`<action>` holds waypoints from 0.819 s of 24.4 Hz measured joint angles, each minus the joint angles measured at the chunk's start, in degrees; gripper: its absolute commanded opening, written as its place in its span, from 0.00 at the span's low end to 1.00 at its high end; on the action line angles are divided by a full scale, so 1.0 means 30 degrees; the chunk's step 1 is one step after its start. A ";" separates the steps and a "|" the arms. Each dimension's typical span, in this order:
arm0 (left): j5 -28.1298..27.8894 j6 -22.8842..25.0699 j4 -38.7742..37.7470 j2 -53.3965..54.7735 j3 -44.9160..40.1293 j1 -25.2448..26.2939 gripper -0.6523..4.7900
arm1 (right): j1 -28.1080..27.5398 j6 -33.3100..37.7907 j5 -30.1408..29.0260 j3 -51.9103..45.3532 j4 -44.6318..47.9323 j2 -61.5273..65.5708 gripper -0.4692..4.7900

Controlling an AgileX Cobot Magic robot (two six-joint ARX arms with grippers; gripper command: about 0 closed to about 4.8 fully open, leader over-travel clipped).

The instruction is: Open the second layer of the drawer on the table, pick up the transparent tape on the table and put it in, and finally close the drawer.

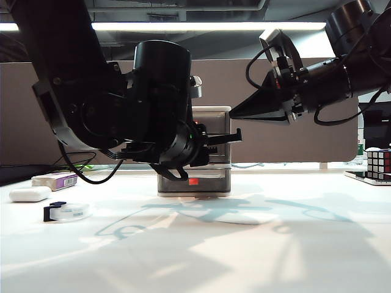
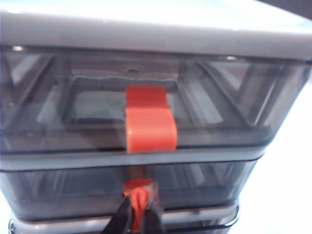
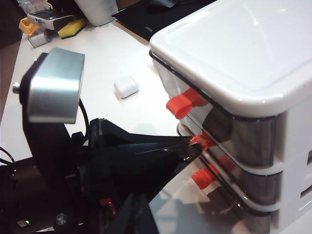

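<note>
Your drawer unit (image 1: 194, 177) could drag across the table (image 1: 244, 256) when you pull. The left gripper (image 2: 139, 214) is clenched on the second layer of the drawer (image 2: 131, 187) by its handle tab, a thin bite that may slip. The right gripper (image 1: 235, 114) hovers beside the unit, seemingly closed and empty. The transparent tape (image 1: 66, 211) lies far left.

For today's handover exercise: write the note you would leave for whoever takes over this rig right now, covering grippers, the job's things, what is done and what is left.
Left gripper: shut on the second drawer's tab, at the unit's front.
Right gripper: raised in the air beside the unit's top, holding nothing; jaws look shut.
Second drawer: not yet pulled out.
Tape: on the table, far left, untouched.
Done: tab gripped.
Left: pull the drawer open, put the tape in, close the drawer.
</note>
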 measured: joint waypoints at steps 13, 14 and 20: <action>-0.0029 -0.0036 -0.0226 0.0058 0.0000 0.0000 0.11 | 0.0707 0.0015 0.0750 0.1632 0.0911 0.1712 0.08; -0.0029 -0.0066 -0.0240 0.0058 0.0000 0.0000 0.11 | 0.0729 0.0036 0.0750 0.1843 0.0896 0.1967 0.08; -0.0022 -0.0080 -0.0299 0.0058 0.0000 -0.0007 0.11 | 0.1013 0.0379 0.0852 0.3118 0.0874 0.3213 0.08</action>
